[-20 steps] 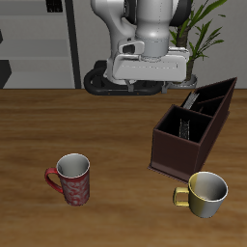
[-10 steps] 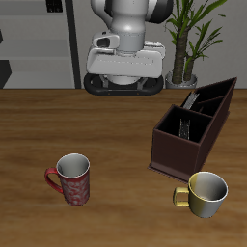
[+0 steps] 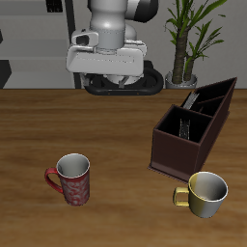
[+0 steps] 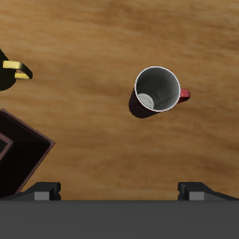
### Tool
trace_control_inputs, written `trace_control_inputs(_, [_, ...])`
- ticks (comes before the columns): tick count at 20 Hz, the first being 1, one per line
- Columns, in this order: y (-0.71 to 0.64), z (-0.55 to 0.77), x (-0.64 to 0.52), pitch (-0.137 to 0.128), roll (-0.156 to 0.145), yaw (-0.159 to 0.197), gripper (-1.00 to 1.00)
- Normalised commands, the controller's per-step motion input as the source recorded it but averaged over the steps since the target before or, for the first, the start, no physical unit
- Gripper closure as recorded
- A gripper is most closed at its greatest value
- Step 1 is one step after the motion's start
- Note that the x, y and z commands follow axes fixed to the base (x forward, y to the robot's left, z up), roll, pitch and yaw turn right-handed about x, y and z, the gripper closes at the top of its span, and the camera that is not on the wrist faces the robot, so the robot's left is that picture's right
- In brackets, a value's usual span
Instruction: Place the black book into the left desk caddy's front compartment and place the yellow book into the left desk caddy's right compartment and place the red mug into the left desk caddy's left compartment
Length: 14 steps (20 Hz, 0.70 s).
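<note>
The red mug (image 3: 72, 178) stands upright and empty near the table's front edge; the wrist view shows it from above (image 4: 157, 91). The left desk caddy (image 3: 193, 127) stands farther back, across the table from the mug; one corner of it shows in the wrist view (image 4: 19, 154). A pale grey shape (image 3: 192, 99) lies in the caddy's farther part; I cannot tell whether it is the yellow book. I cannot make out the black book. My gripper (image 3: 109, 75) hangs high near the back of the table, open and empty, with its fingertips (image 4: 42, 190) wide apart.
A pale yellow-cream mug (image 3: 205, 193) stands just in front of the caddy, near the table's front edge; its handle shows in the wrist view (image 4: 11, 69). A potted plant (image 3: 188, 39) and the robot's dark base (image 3: 123, 83) are at the back.
The arm has swung sideways from above the caddy's side toward the red mug's side, staying high. The mugs and the caddy have not moved.
</note>
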Motion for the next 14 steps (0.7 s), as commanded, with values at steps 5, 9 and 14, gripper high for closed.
trace_control_inputs(5, [-0.09, -0.1, 0.36, 0.026, 0.043, 0.018, -1.0])
trace_control_inputs(9, [-0.1, -0.11, 0.32, -0.012, -0.023, 0.028, -1.0])
trace_control_inputs(14, [-0.09, -0.13, 0.24, 0.023, -0.012, -0.028, -1.0])
